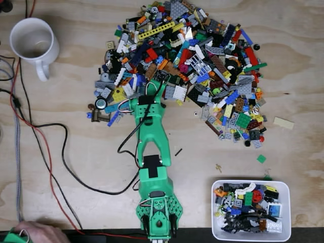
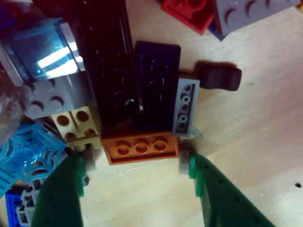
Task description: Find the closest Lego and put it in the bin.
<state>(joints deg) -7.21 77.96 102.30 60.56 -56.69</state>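
Note:
In the wrist view an orange three-stud Lego plate [image 2: 140,147] lies flat at the near edge of the pile, just ahead of my gripper [image 2: 136,165]. The two green fingers [image 2: 64,194] stand open, one on each side of the plate's ends, touching nothing. Behind the plate lie a dark blue plate [image 2: 156,85], a black brick [image 2: 106,61] and a grey strip [image 2: 185,106]. In the fixed view my green arm [image 1: 152,131] reaches up into the lower edge of the big Lego pile [image 1: 187,61]. The white bin [image 1: 251,183] sits at the bottom right, holding several pieces.
A white mug [image 1: 33,40] stands at the top left. Black and red cables [image 1: 50,152] run across the left side of the wooden table. A person's hand [image 1: 40,232] rests at the bottom left edge. Loose pieces [image 1: 261,158] lie between pile and bin.

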